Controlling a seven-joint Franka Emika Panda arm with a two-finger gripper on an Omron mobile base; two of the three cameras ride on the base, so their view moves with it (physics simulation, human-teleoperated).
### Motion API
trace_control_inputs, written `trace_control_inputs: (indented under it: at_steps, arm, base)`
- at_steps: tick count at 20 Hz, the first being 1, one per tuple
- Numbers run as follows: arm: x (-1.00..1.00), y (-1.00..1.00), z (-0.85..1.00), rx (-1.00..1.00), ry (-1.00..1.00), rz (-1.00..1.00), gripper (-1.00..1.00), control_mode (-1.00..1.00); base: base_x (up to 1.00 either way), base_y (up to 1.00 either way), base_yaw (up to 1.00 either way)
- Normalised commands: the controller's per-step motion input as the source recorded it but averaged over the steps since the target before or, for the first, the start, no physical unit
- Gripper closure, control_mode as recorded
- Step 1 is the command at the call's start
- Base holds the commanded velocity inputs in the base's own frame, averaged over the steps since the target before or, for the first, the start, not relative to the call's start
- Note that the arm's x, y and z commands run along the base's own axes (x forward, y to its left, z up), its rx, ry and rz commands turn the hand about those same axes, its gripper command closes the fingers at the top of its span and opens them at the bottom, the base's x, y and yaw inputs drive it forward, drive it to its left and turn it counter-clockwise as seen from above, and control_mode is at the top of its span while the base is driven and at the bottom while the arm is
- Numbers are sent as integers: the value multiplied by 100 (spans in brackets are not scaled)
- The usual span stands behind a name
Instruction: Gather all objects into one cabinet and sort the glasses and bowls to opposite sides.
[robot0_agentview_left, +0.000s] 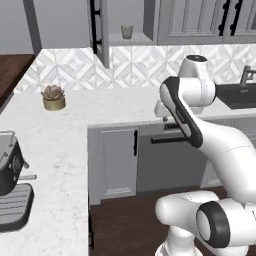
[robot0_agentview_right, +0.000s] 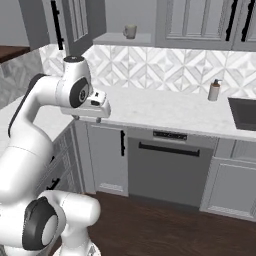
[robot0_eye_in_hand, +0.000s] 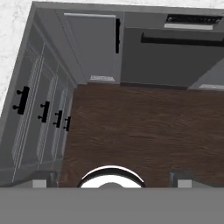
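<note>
One small pale mug, one of the glasses (robot0_agentview_left: 126, 31) (robot0_agentview_right: 130, 31), stands on the shelf (robot0_agentview_right: 116, 39) of the open grey upper cabinet, whose door (robot0_agentview_left: 100, 31) (robot0_agentview_right: 75, 22) is swung out with its black bar handle showing. The bowl is out of view. My gripper (robot0_agentview_left: 163, 116) (robot0_agentview_right: 90, 118) hangs at the counter's front edge, well below the cabinet, pointing down. In the hand view my gripper (robot0_eye_in_hand: 113, 180) faces the wooden floor, its fingertips (robot0_eye_in_hand: 43, 179) far apart and open, with nothing between them.
A potted succulent (robot0_agentview_left: 53, 97) sits on the marble counter (robot0_agentview_left: 100, 107) at the left, with a coffee machine (robot0_agentview_left: 11, 185) nearer. A soap dispenser (robot0_agentview_right: 214, 90) and a sink (robot0_agentview_right: 244, 113) lie to the right. A dishwasher (robot0_agentview_right: 167, 167) and lower cabinets (robot0_eye_in_hand: 39, 113) stand below.
</note>
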Motion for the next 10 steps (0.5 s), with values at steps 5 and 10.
trace_control_inputs:
  at_steps: [5, 10]
  arm:
    - [0, 0, 0, 0, 0, 0, -100, 100]
    - [0, 0, 0, 0, 0, 0, -100, 100]
  base:
    - [70, -3, 4]
    - [70, 0, 3]
